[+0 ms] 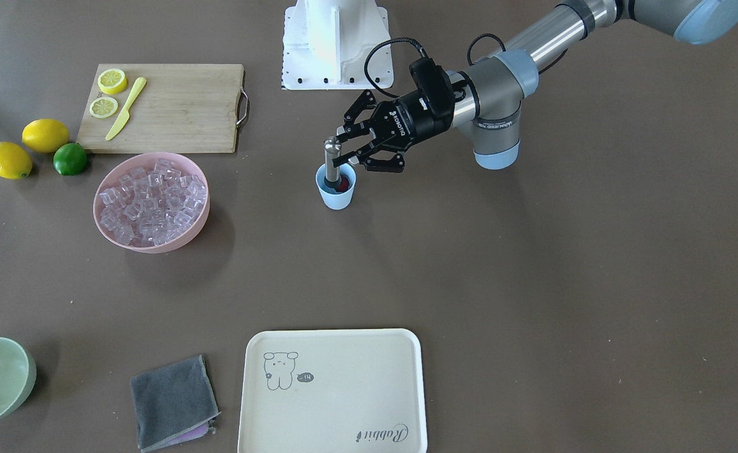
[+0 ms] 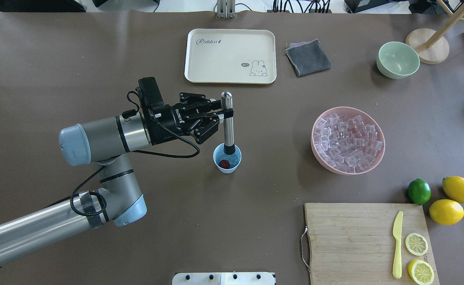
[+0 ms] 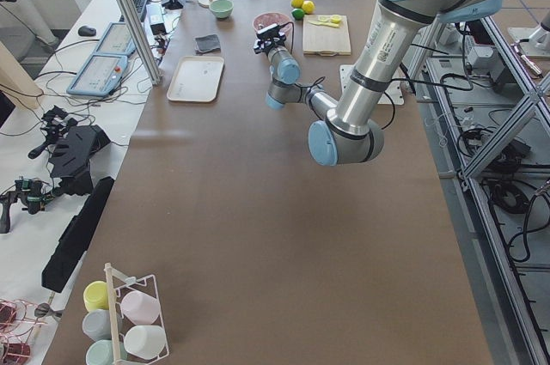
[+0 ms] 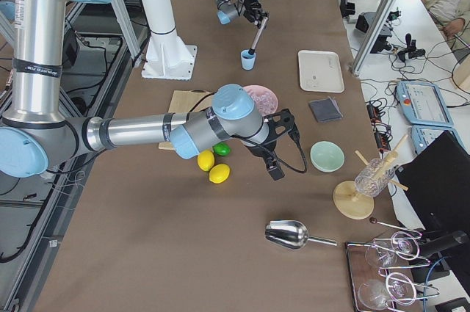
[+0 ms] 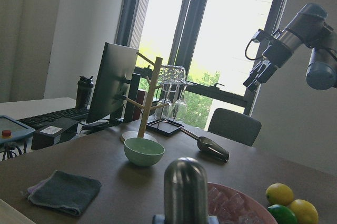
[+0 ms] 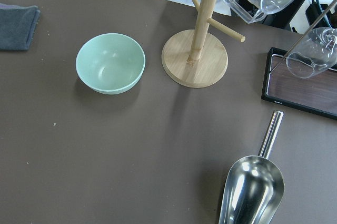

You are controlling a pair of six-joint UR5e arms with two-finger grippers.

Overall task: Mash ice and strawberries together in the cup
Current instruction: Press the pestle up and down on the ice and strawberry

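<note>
The light-blue cup stands mid-table with the red strawberry inside; it also shows in the front view. My left gripper is shut on a steel muddler that stands upright with its dark tip in the cup, beside the strawberry. The gripper holds the muddler near its top. The ice lies heaped in a pink bowl to the cup's right. I cannot tell whether ice is in the cup. My right gripper hovers high near the table's right end; it is open.
A cream tray, a grey cloth and a pale-green bowl lie at the far side. A cutting board with knife and lemon slices, two lemons and a lime sit near right. A metal scoop lies below the right wrist.
</note>
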